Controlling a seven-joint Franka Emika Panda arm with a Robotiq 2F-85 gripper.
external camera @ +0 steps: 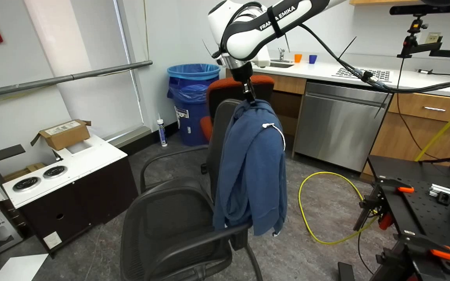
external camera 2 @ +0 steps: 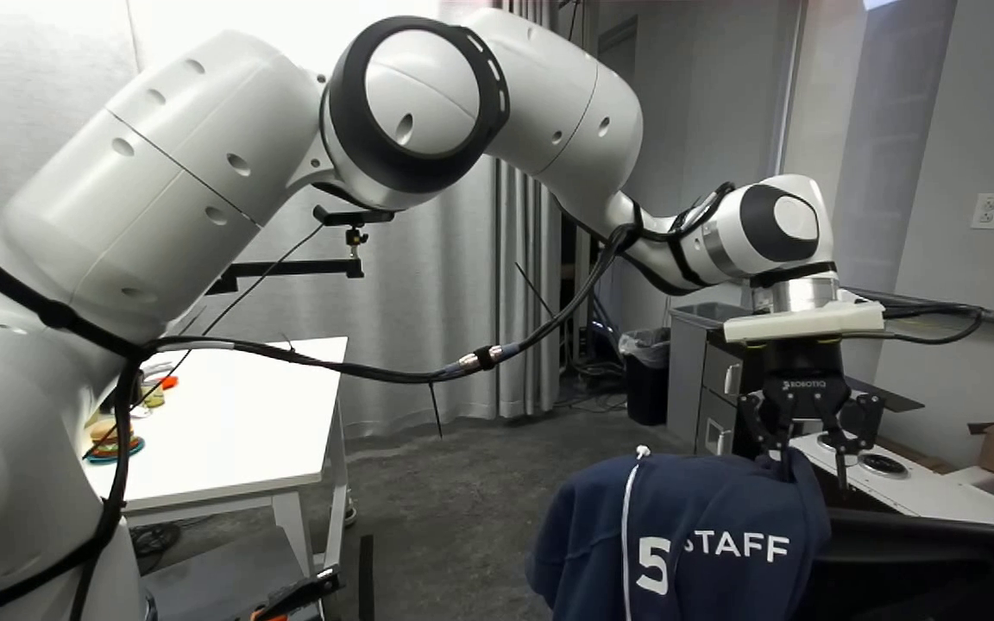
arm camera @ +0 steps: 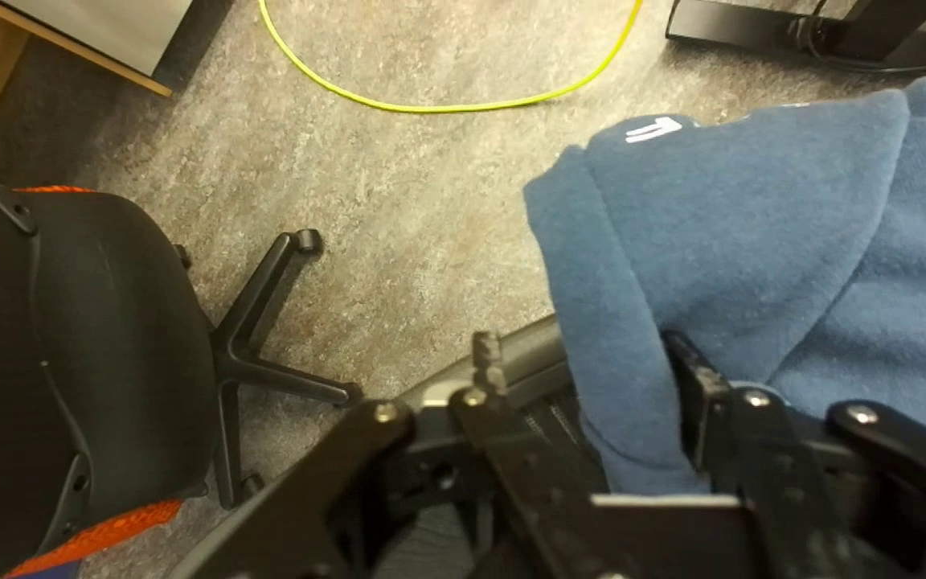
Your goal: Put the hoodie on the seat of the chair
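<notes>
The blue hoodie (external camera: 252,171) hangs draped over one side of the back of the black office chair (external camera: 225,121). The chair's black seat (external camera: 166,222) is bare in an exterior view. The hoodie shows white lettering and a white cord in an exterior view (external camera 2: 721,509). My gripper (external camera 2: 814,473) points down at the hoodie's top edge. In the wrist view, the gripper (arm camera: 581,342) has its fingers apart. A fold of the hoodie (arm camera: 624,322) lies between them, nearer the right finger, whose tip presses against the cloth. The left finger is apart from the cloth, over the chair's back rim.
An orange-backed chair (external camera: 262,84) stands just behind, with a blue bin (external camera: 193,113) beyond. A toy stove unit (external camera: 72,171) stands beside the black chair. A black table (external camera: 416,187) and a yellow cable (external camera: 305,216) on the floor are opposite. The black chair's armrests (external camera: 201,244) flank the seat.
</notes>
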